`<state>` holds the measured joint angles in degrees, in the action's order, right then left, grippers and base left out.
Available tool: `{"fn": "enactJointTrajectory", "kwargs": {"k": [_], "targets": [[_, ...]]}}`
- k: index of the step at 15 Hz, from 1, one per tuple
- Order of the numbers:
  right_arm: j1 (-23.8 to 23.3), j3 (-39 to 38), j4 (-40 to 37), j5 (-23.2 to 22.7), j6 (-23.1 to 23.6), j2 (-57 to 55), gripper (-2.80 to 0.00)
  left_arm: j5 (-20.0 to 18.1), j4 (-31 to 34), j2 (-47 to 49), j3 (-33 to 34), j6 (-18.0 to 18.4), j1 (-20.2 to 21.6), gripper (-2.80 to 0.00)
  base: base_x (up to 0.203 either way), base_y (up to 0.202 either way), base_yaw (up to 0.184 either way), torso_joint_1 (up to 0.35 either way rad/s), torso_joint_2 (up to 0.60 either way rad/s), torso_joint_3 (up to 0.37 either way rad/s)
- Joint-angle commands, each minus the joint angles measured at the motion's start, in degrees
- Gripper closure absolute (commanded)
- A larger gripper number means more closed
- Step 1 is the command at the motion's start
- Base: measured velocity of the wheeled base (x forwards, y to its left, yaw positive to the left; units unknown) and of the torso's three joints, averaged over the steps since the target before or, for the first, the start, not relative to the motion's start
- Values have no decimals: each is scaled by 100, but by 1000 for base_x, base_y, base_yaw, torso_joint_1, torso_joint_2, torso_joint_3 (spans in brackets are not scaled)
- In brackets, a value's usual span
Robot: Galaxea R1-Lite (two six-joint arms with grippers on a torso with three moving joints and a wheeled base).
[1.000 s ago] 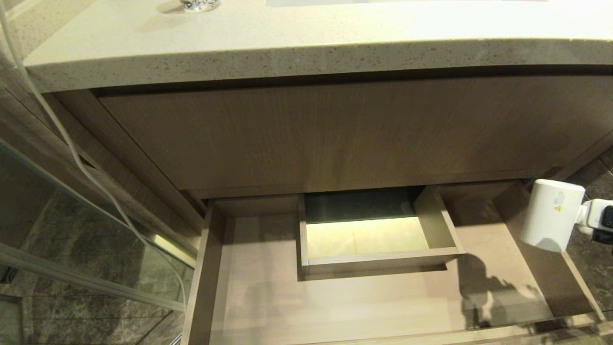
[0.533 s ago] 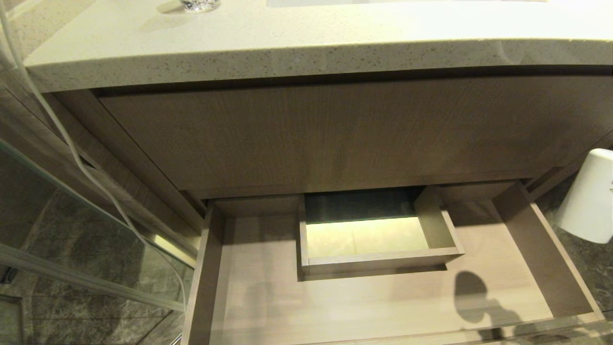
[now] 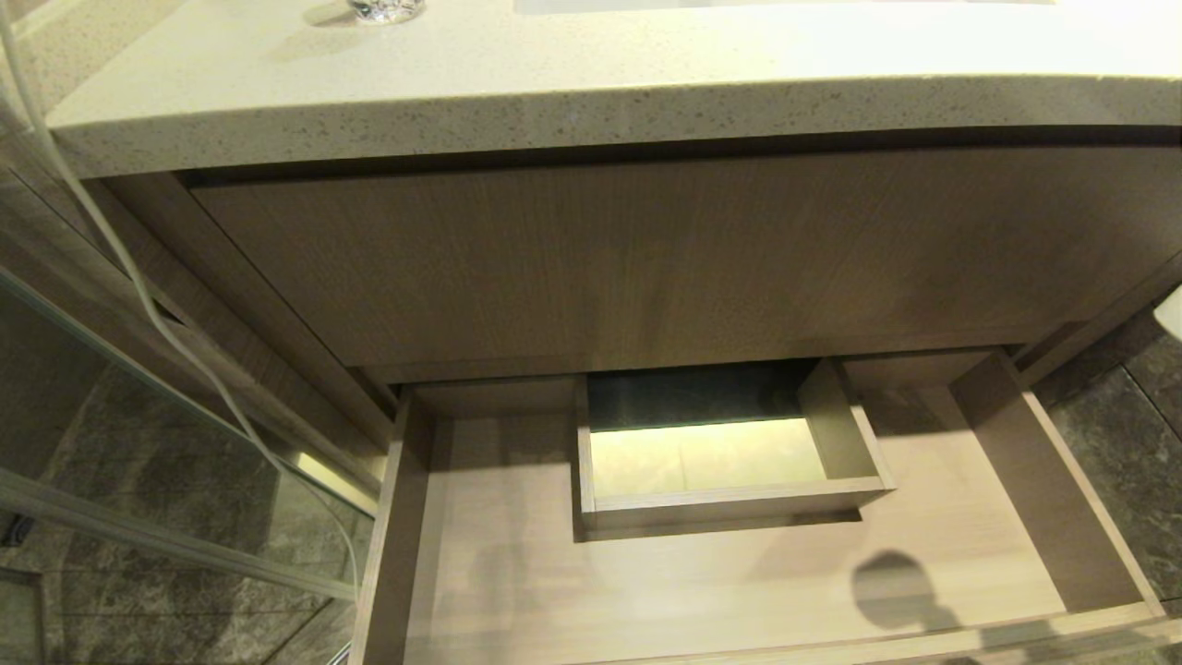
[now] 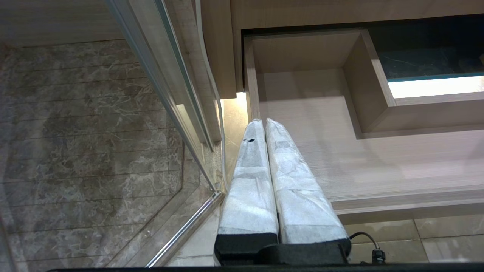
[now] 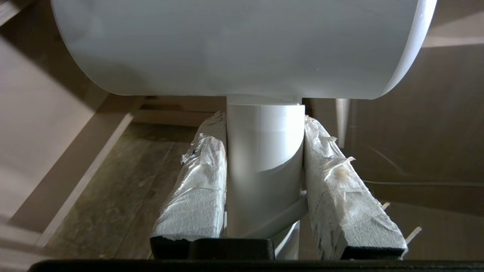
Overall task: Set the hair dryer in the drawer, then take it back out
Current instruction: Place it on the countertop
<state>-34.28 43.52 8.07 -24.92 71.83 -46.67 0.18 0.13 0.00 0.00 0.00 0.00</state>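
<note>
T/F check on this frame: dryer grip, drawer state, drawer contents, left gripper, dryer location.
1. The right gripper is clamped on the handle of the hair dryer. True.
2. The drawer is pushed shut. False: it stands pulled out, its floor and its boxed cutout exposed.
3. The hair dryer lies on the drawer floor. False: the floor is bare; only a sliver of the dryer shows at the head view's right edge, outside the drawer.
4. The left gripper is shut and holds nothing. True.
5. The left gripper grips the drawer's front strip. False: it hangs by the drawer's left front corner, gripping nothing.
</note>
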Motion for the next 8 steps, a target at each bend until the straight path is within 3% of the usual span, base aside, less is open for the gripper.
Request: {"fn": "enactJointTrajectory", "kwargs": {"k": [1, 8], "targets": [[0, 367, 10, 116, -167, 156, 0, 0, -5, 0, 0, 0, 0, 0, 0, 0, 0, 0, 0, 0], [0, 1743, 11, 568, -921, -472, 0, -1, 4, 0, 0, 0, 0, 0, 0, 0, 0, 0, 0, 0]]}}
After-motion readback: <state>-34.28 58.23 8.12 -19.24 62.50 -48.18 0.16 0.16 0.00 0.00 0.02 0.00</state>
